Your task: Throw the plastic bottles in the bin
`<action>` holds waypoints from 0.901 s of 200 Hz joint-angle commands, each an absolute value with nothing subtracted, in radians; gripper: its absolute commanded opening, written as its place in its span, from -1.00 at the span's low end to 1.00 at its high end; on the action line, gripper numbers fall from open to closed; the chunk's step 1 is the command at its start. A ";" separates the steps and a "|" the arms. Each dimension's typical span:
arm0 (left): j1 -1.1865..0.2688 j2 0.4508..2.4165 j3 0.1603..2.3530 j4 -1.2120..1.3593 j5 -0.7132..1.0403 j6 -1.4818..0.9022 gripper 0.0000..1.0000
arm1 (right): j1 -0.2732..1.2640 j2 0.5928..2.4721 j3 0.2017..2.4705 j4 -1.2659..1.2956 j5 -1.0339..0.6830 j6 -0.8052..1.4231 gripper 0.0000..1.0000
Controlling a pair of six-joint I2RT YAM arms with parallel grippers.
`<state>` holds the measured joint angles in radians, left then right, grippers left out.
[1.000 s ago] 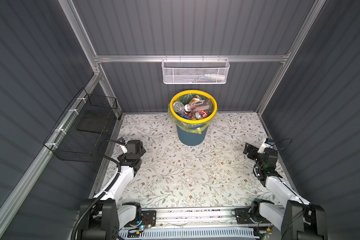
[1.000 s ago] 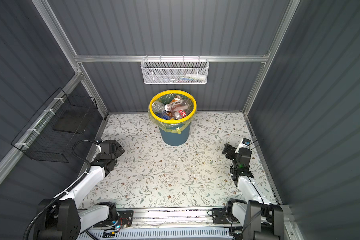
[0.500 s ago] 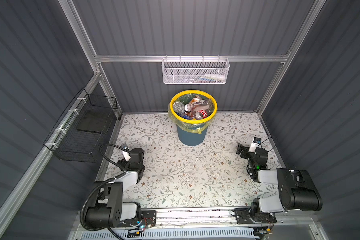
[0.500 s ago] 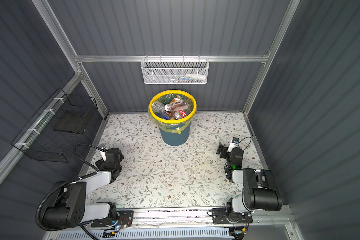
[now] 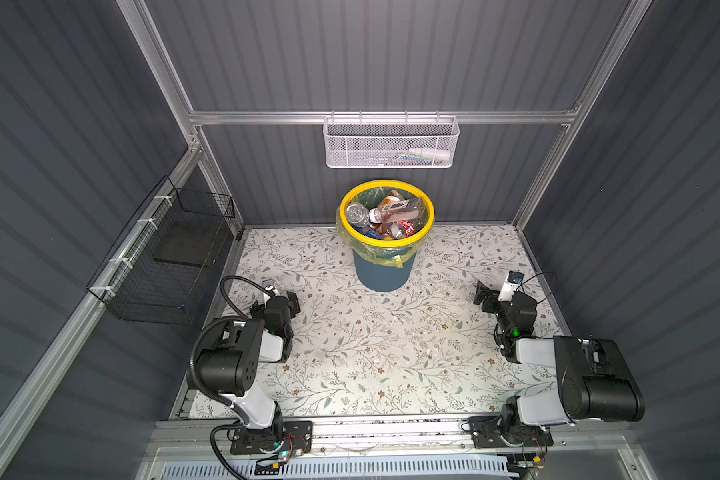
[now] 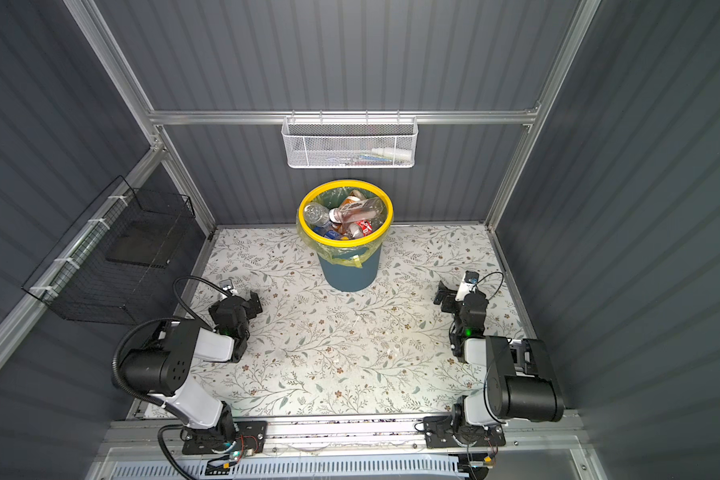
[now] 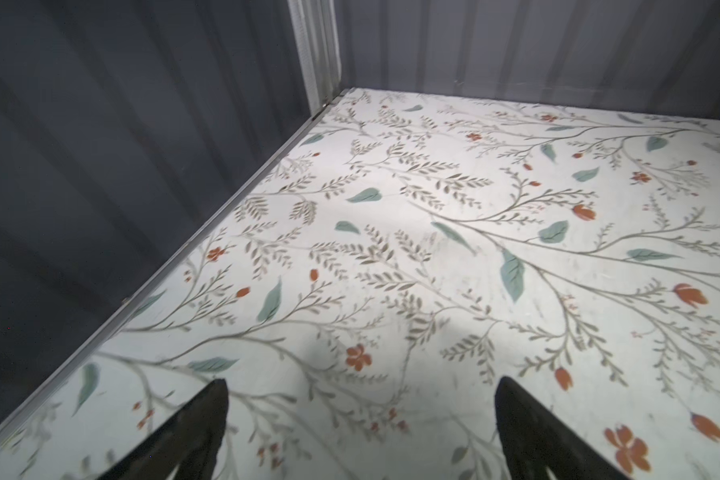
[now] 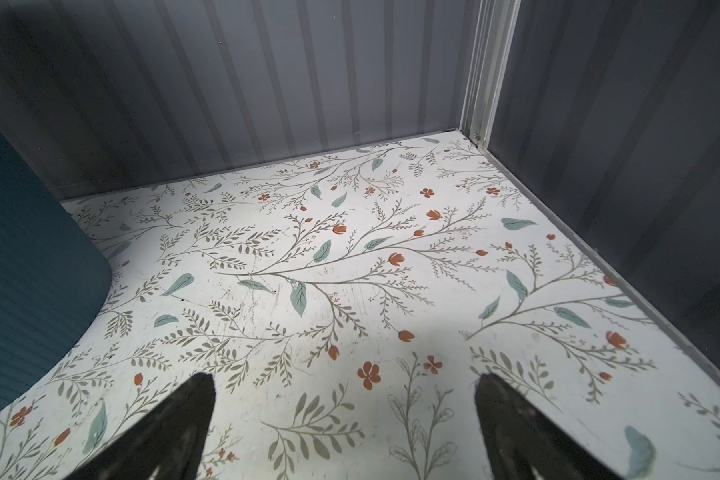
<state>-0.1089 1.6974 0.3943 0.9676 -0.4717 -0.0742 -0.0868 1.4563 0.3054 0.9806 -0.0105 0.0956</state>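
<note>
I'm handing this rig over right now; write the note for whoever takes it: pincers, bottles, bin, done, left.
Left pincer: open, empty, low over the floral mat.
Right pincer: open, empty, low over the mat.
Plastic bottles: piled in the bin, which stands by the back wall.
Done: no bottle shows on the mat in any view.
Left: nothing visible to pick up; confirm and stop.

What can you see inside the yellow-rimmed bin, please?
The bin is filled nearly to its rim with plastic bottles, clear ones and one with a red label, inside a yellow-green bag. Whatever lies lower down is covered by the top layer, so their number cannot be told.
</note>
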 commanded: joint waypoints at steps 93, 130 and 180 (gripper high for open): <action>-0.121 1.717 0.458 0.942 -0.329 0.024 0.99 | -0.083 1.462 0.330 0.971 -0.066 0.060 0.98; -0.121 1.718 0.455 0.948 -0.323 0.028 0.99 | -0.083 1.462 0.327 0.977 -0.066 0.061 0.98; -0.121 1.717 0.449 0.957 -0.324 0.028 0.99 | -0.083 1.462 0.328 0.976 -0.066 0.061 0.98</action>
